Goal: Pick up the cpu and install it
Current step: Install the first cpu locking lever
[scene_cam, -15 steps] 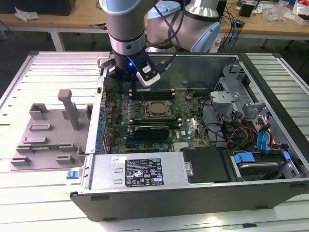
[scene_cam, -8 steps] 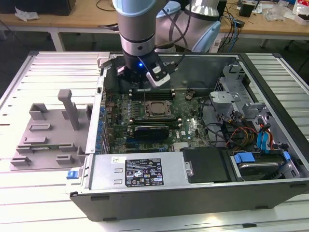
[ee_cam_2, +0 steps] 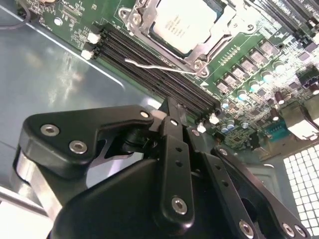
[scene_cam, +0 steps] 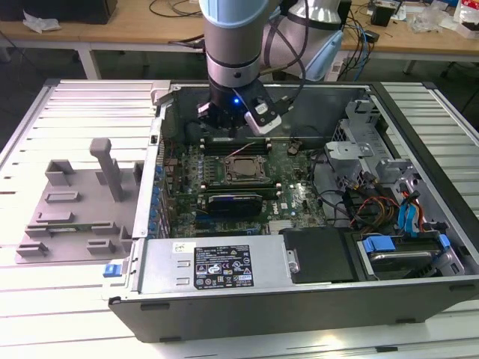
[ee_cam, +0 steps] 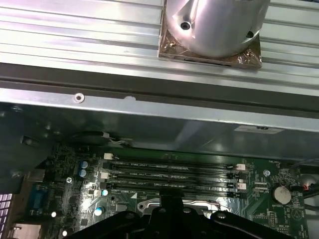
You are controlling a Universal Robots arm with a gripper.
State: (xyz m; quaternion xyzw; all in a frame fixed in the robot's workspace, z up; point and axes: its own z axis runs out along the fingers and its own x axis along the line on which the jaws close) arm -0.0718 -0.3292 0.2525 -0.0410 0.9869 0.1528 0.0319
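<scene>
The cpu [scene_cam: 241, 169] lies flat in the motherboard's socket, its pale silver top [ee_cam_2: 182, 26] framed by the metal socket bracket [ee_cam_2: 144, 20]. My gripper [scene_cam: 224, 129] hangs a little above the board, over the black memory slots [ee_cam_2: 149, 69] just beyond the socket and not over the cpu. In both wrist views the black fingers [ee_cam_2: 172, 112] meet at the centre with nothing between them. The gripper tips [ee_cam: 172, 200] point at the socket's edge. A thin wire lever [ee_cam_2: 159, 64] sticks out from the socket's corner over the slots.
The open computer case [scene_cam: 299, 299] lies on a slatted white table. A black card [scene_cam: 236, 202] sits below the socket, and drive cages and cables [scene_cam: 389, 202] stand at the exterior view's right. A grey plastic fixture [scene_cam: 82, 202] rests at the left. The case wall [ee_cam: 149, 107] runs close behind the gripper.
</scene>
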